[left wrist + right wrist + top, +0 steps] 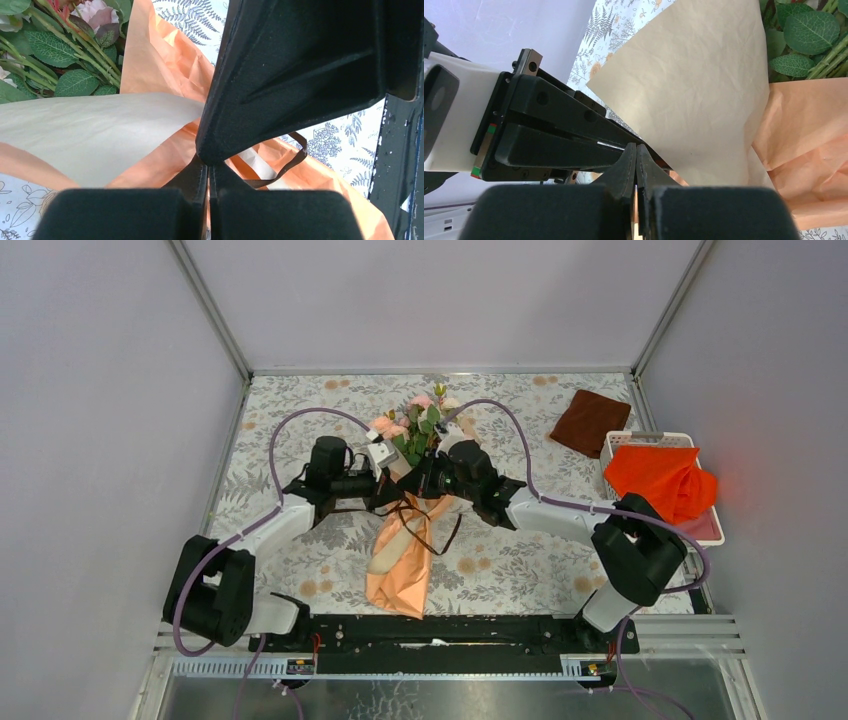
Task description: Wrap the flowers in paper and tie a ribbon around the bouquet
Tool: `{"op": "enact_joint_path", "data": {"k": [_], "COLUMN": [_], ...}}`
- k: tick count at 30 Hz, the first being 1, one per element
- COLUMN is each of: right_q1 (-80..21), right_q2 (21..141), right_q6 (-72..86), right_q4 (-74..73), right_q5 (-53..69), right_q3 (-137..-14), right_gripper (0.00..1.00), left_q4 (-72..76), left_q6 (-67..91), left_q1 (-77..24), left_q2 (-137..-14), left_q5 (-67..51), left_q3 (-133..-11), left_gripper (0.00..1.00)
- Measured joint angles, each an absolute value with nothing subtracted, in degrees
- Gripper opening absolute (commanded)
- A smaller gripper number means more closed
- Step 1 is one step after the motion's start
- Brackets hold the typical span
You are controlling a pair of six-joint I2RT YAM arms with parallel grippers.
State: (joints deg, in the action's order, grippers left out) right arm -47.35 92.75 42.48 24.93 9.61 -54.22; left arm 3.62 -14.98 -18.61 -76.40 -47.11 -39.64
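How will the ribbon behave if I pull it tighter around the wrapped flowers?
Probably floppy: the ribbon droops in slack loops, so it should follow a pull without springing back. It looks thin, so it could slip along the paper or crease it.

Folded brown cloth (590,422) beside a white basket (650,436) with orange cloth (660,480)

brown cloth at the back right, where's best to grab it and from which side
Probably pinch the brown cloth at its left corner, from above. It lies flat and folded on the table, so only a corner lifts easily, and the white basket crowds its near right side.
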Motion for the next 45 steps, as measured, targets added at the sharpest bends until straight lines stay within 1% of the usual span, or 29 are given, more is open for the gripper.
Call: {"op": "enact_joint_path", "data": {"k": [2,3,8,11,14,16,19,22,28,34,45], "right_q1": [-47.3,-47.3,-47.4,-47.6,-47.6,-47.6,-47.7,-47.8,-47.9,-47.9,-47.6], "right_q2": [92.9,92.9,91.2,87.1,84.2,83.9,85.6,90.3,96.6,96.8,96.8], "right_q6": [42.4,42.2,37.7,33.5,28.7,25.6,22.5,20.6,19.2,17.8,13.6], "right_q4": [24.7,24.5,23.2,21.6,21.1,21.5,21.7,21.7,22.2,24.7,24.5], "right_q5": [9.4,9.4,9.1,9.1,10.1,11.9,15.2,17.8,18.5,16.6,14.2], "right_q3": [-54.2,-54.2,-53.2,-50.4,-49.0,-48.5,-48.6,-50.1,-51.5,-51.6,-52.7], "right_gripper": [0.17,0.21,0.27,0.28,0.21,0.2,0.22,0.22,0.25,0.26,0.29], "left_q4": [3.8,3.8,4.1,4.8,4.8,4.9,5.0,5.2,5.2,5.2,5.2], "left_q6": [-14.6,-14.5,-14.3,-13.8,-13.4,-13.1,-12.7,-12.5,-12.3,-12.4,-12.8], "left_q1": [-18.5,-18.5,-17.1,-15.8,-15.1,-14.9,-14.7,-14.6,-14.6,-14.5,-14.4], "left_q2": [-76.9,-77.0,-77.0,-77.0,-77.0,-77.0,-77.0,-77.0,-77.0,-77.3,-77.8], "left_q5": [-47.2,-47.2,-47.8,-48.4,-49.3,-50.0,-50.7,-51.2,-51.8,-52.2,-52.3], "left_q3": [-39.6,-39.6,-39.4,-38.8,-38.4,-38.4,-38.4,-38.4,-38.3,-38.3,-38.3], "left_gripper": [0.0,0.0,0.0,0.0,0.0,0.0,0.0,0.0,0.0,0.0,0.0]}}
